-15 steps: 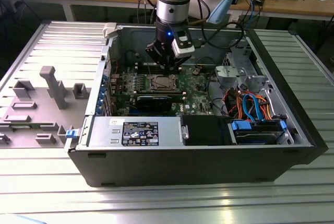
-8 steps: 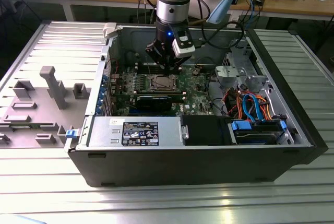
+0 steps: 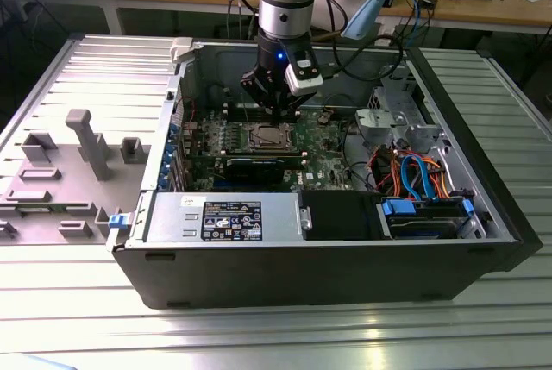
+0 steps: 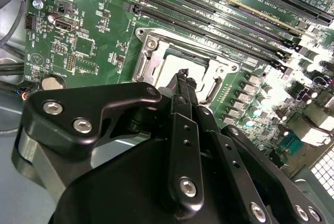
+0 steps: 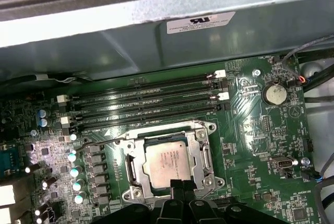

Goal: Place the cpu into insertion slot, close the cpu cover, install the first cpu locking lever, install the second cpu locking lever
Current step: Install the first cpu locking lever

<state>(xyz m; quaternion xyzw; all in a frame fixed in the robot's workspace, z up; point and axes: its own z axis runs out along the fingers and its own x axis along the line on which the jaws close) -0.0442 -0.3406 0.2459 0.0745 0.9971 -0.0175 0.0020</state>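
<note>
Desk: the ribbed metal desk (image 3: 259, 335) is carrying the open computer case (image 3: 483, 215).
Power-supply box: the grey box (image 3: 172, 215) is lying along the case's near wall and showing a black-and-white sticker (image 3: 231, 220), whose print I am leaving unread.
Expansion card: the long black card (image 3: 254, 166) is running nine to three in the exterior view, just in front of the socket.
Insertion slot: the metal-framed insertion slot (image 5: 211, 128) is sitting mid-board.
Cpu: the cpu (image 5: 166, 161) is lying flat in the slot, silvery face up. It is near-square, so no long axis is telling.
Cpu cover: the cpu cover (image 5: 200, 153) is lying down around the chip.
End effector: the end effector (image 5: 181, 186) is hanging clenched on nothing. In the exterior view the cpu is lying at six o'clock from its tips, very near, though whether they are touching I cannot tell.
Memory slots: the memory slots (image 5: 146, 96) are running parallel beyond the socket.
Far wall: a white label (image 5: 201, 23) is showing there, also left unread.
</note>
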